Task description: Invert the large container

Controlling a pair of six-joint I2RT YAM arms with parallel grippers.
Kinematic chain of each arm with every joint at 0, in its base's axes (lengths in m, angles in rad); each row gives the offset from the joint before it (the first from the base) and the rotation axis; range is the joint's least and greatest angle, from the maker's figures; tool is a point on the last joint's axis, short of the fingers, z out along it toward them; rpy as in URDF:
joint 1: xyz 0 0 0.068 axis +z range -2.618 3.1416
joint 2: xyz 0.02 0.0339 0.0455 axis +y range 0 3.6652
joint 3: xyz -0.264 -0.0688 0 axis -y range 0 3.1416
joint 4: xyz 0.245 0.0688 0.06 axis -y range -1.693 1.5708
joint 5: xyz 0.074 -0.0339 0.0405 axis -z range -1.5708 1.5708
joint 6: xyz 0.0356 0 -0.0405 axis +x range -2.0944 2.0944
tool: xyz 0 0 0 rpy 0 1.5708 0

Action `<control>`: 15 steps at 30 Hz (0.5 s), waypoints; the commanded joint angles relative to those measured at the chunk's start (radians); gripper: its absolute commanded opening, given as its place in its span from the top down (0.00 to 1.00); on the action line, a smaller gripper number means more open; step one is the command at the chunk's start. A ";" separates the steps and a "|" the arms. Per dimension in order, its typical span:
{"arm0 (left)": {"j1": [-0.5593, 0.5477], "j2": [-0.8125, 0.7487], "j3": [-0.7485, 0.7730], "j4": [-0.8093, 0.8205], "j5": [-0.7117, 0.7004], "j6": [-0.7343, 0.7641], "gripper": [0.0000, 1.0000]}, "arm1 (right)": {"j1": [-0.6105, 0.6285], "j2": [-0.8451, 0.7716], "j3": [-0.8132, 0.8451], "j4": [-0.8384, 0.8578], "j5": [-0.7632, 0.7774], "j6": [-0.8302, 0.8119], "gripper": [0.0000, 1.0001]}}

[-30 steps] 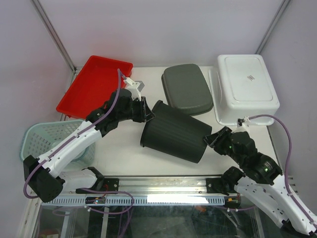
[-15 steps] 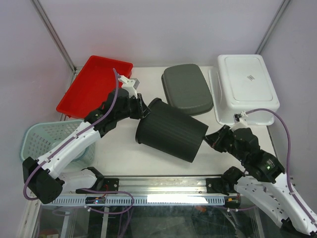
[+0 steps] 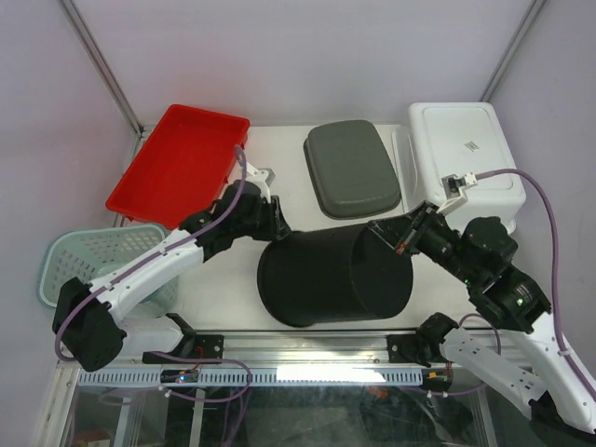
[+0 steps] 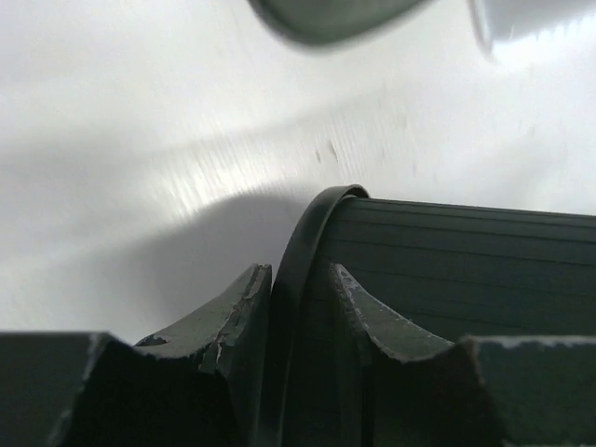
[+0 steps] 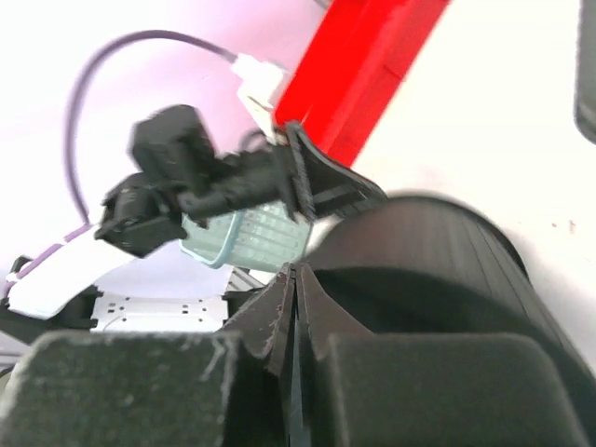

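large container [image 3: 321, 275] is tipped partway over, base raised, just in front of the grey lid [image 3: 352, 168]. left gripper [image 4: 296, 272] straddles its rim [image 4: 312, 216], pinch unclear; right gripper [image 5: 296, 276] pressed together on the edge of its base. Looks light, stiff, rolls easily; hold the rim.

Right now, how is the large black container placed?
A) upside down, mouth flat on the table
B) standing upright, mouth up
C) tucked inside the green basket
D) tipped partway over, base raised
D: the large black container is tipped partway over, base raised, with its ribbed wall facing the overhead camera.
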 commanded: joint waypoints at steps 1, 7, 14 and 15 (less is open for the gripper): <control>-0.079 0.049 -0.027 0.057 0.162 -0.071 0.68 | 0.014 0.074 -0.037 0.218 -0.128 0.008 0.97; -0.110 0.096 -0.030 0.103 0.161 -0.098 0.67 | 0.048 0.125 -0.100 0.299 -0.141 0.034 0.96; -0.113 0.120 0.009 0.109 0.130 -0.094 0.57 | 0.099 0.154 -0.087 0.260 -0.069 -0.006 0.85; -0.114 0.120 0.023 0.099 0.121 -0.090 0.54 | 0.098 0.156 -0.068 0.233 -0.061 -0.030 0.81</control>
